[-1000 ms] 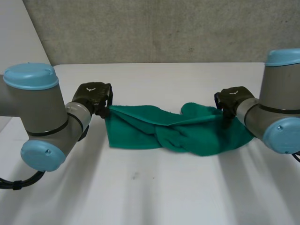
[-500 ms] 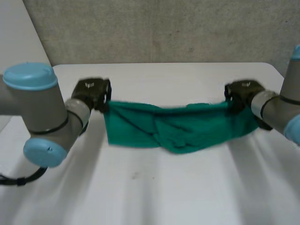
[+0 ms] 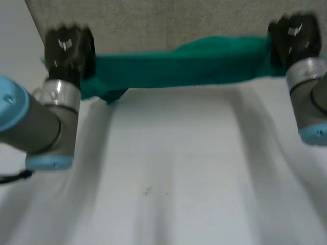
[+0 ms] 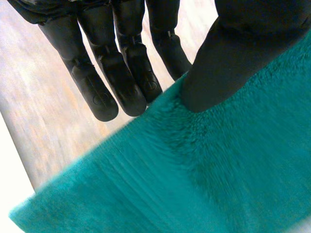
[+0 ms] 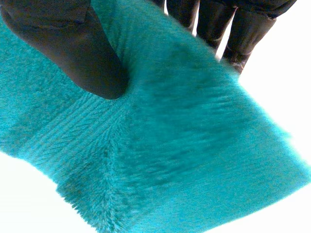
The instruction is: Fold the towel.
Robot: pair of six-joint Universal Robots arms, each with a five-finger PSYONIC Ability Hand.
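A green towel [image 3: 179, 66] hangs stretched between my two hands, lifted off the white table [image 3: 173, 168]. My left hand [image 3: 68, 48] holds its left end, thumb [image 4: 228, 63] pressing the towel [image 4: 194, 174] against the straight fingers [image 4: 121, 73] behind it. At the other end my right hand [image 3: 294, 41] pinches the towel [image 5: 170, 145] the same way, with the thumb [image 5: 82, 48] on top and the fingers [image 5: 233, 34] behind the cloth. A small fold of towel droops below the left end.
A grey wall [image 3: 168, 23] stands behind the table's far edge. The table surface in front of the arms is bare white, with a small dark speck [image 3: 147, 192] near the middle.
Both hands have risen and moved away from me, lifting the towel off the table and pulling it taut. The right hand closed on the towel's right end during this.
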